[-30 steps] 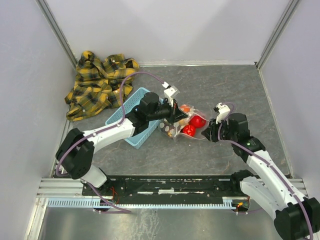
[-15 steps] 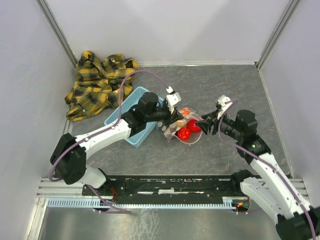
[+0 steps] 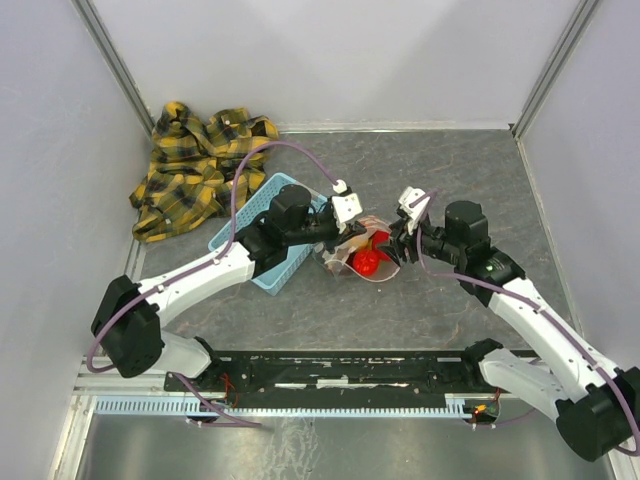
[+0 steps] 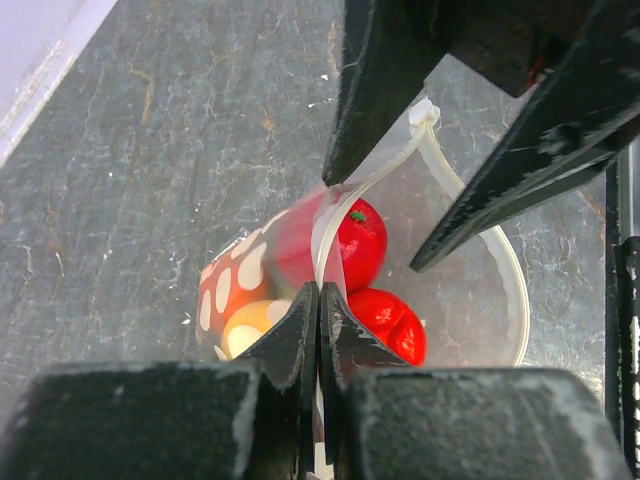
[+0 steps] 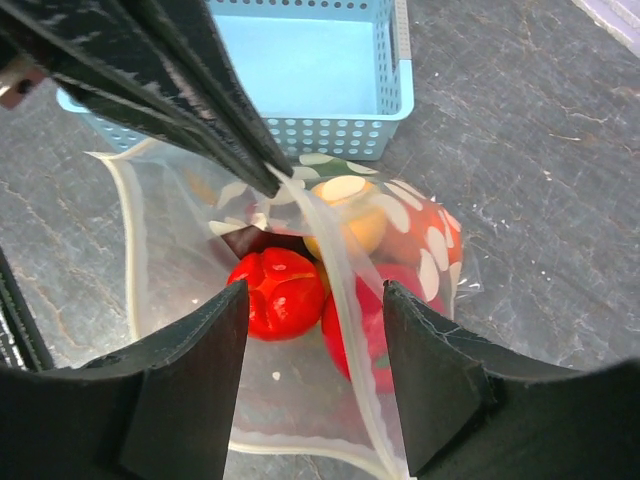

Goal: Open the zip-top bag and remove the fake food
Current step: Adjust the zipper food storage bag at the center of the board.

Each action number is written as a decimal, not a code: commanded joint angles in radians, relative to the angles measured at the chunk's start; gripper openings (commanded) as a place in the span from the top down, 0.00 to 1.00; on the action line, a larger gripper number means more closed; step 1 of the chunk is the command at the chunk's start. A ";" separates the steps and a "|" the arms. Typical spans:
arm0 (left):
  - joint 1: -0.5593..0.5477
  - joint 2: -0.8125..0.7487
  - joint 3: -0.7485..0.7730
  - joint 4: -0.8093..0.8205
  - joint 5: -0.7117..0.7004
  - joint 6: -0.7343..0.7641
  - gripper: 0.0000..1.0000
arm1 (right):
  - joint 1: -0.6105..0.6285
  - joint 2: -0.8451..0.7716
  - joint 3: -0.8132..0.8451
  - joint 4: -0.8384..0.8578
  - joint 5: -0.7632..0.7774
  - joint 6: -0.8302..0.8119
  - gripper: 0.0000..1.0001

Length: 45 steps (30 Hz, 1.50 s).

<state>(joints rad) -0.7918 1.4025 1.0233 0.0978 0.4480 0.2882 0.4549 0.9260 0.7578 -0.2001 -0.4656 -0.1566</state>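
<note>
Pinching one lip of the zip-top bag (image 4: pixel 465 290) tight btwn its closed fingers, the left gripper (image 4: pixel 319 300) holds the mouth open just beside the light blue basket (image 5: pixel 330 135) on the grey table (image 3: pixel 450 170), fake food (image 4: pixel 355 245) inside, while the right gripper (image 5: pixel 315 292), fingers spread apart, straddles the same lip w/o clamping it.

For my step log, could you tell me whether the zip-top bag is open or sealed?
Open: the zip-top bag gapes in a loop, the left tool pinches one rim, fake food shows inside.

Open zip-top bag (image 5: pixel 425 250) — fake food (image 5: pixel 275 290) inside
</note>
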 commanded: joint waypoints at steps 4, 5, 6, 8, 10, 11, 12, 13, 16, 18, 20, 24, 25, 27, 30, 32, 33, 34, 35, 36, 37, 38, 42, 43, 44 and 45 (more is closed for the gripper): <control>-0.007 -0.051 0.000 -0.007 0.019 0.093 0.97 | 0.033 0.088 0.097 0.040 0.075 -0.099 0.38; -0.005 -0.052 0.000 -0.010 0.020 0.094 0.97 | 0.036 0.098 0.106 0.039 0.080 -0.109 0.38; -0.006 -0.053 0.000 -0.013 0.018 0.095 0.97 | 0.041 0.106 0.112 0.039 0.086 -0.117 0.39; -0.005 -0.056 0.000 -0.016 0.018 0.096 0.97 | 0.049 0.115 0.121 0.040 0.091 -0.134 0.39; -0.006 -0.057 -0.001 -0.018 0.014 0.098 0.97 | 0.057 0.120 0.125 0.045 0.090 -0.149 0.42; -0.007 -0.059 -0.002 -0.018 0.013 0.097 0.97 | 0.060 0.126 0.128 0.046 0.083 -0.157 0.43; -0.005 -0.059 -0.002 -0.017 0.011 0.096 0.97 | 0.063 0.130 0.132 0.041 0.072 -0.168 0.46; -0.006 -0.059 -0.002 -0.018 0.008 0.095 0.97 | 0.065 0.137 0.137 0.034 0.058 -0.183 0.50; -0.005 -0.059 -0.003 -0.021 0.004 0.091 0.97 | 0.079 0.153 0.157 0.000 0.034 -0.214 0.59; -0.006 -0.063 -0.005 -0.022 0.000 0.089 0.97 | 0.089 0.160 0.165 -0.010 0.030 -0.234 0.64; -0.006 -0.068 -0.007 -0.023 -0.004 0.086 0.97 | 0.097 0.164 0.171 -0.021 0.040 -0.252 0.69; -0.005 -0.086 -0.016 -0.010 -0.016 0.071 0.97 | 0.108 0.176 0.185 -0.041 0.052 -0.265 0.82; -0.005 -0.092 -0.019 -0.006 -0.023 0.063 0.96 | 0.110 0.177 0.189 -0.045 0.049 -0.264 0.85; -0.006 -0.112 -0.028 0.007 -0.046 0.036 0.92 | 0.113 0.178 0.191 -0.045 0.047 -0.258 0.88; -0.003 -0.147 -0.044 0.027 -0.101 -0.038 0.73 | 0.116 0.178 0.189 -0.033 0.060 -0.224 0.95; -0.003 -0.180 -0.060 0.038 -0.152 -0.108 0.59 | 0.116 0.177 0.189 -0.026 0.078 -0.201 0.98; -0.001 -0.198 -0.066 0.039 -0.186 -0.147 0.52 | 0.117 0.177 0.190 -0.023 0.091 -0.185 0.98; 0.001 -0.218 -0.073 0.030 -0.219 -0.193 0.48 | 0.116 0.178 0.190 -0.020 0.101 -0.171 0.98; 0.005 -0.239 -0.079 0.015 -0.252 -0.256 0.44 | 0.117 0.179 0.188 -0.018 0.112 -0.158 0.98; 0.010 -0.262 -0.083 -0.005 -0.280 -0.298 0.41 | 0.117 0.179 0.187 -0.012 0.121 -0.141 0.98; 0.015 -0.294 -0.087 -0.029 -0.307 -0.342 0.38 | 0.117 0.180 0.186 -0.004 0.130 -0.120 0.98; 0.021 -0.319 -0.093 -0.054 -0.320 -0.390 0.36 | 0.116 0.182 0.184 0.004 0.136 -0.087 0.98; 0.045 -0.433 -0.165 -0.088 -0.335 -0.592 0.27 | 0.116 0.199 0.179 0.028 0.128 -0.007 0.98; 0.047 -0.463 -0.191 -0.093 -0.341 -0.645 0.26 | 0.117 0.204 0.178 0.037 0.123 0.005 0.98; 0.046 -0.493 -0.217 -0.115 -0.360 -0.715 0.26 | 0.116 0.210 0.175 0.042 0.115 0.013 0.98; 0.047 -0.524 -0.229 -0.140 -0.384 -0.754 0.26 | 0.116 0.212 0.173 0.046 0.113 0.018 0.98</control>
<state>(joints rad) -0.7494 0.9752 0.8593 0.0219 0.1501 -0.1696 0.5678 1.1244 0.8997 -0.2325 -0.3553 -0.2234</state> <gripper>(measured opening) 0.735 0.025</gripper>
